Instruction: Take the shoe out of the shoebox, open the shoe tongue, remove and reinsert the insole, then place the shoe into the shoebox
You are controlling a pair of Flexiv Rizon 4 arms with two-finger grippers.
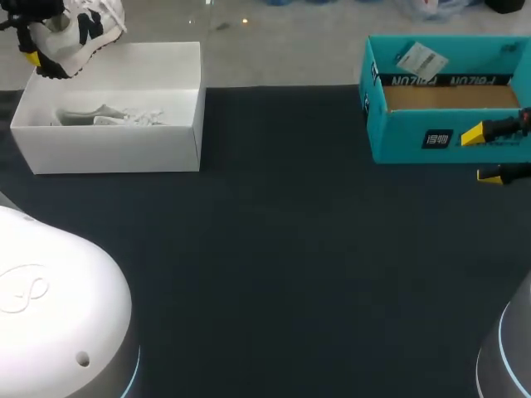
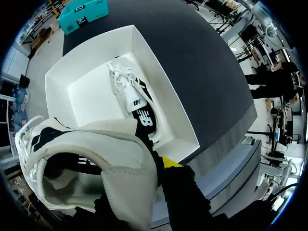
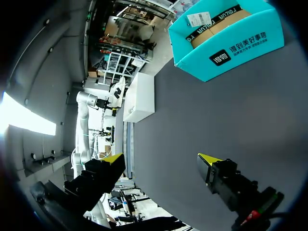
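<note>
Shoe: held up over the white shoebox.
Left gripper: clamped on the heel collar; lift clear of the walls.
Second shoe: lying inside the shoebox.
Table: best to set the shoe sole-down mid-table.
Right gripper: fingers apart, empty, near the teal box.

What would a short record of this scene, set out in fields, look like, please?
Left arm: left gripper with fingers shut on the held shoe at its collar
Shoe position: lifted above the far left corner of the white shoebox
Box contents: second shoe sitting sole down
Right arm: right gripper with fingers open, empty, above the table
Other: teal box at far right, open, brown cardboard inside
</note>
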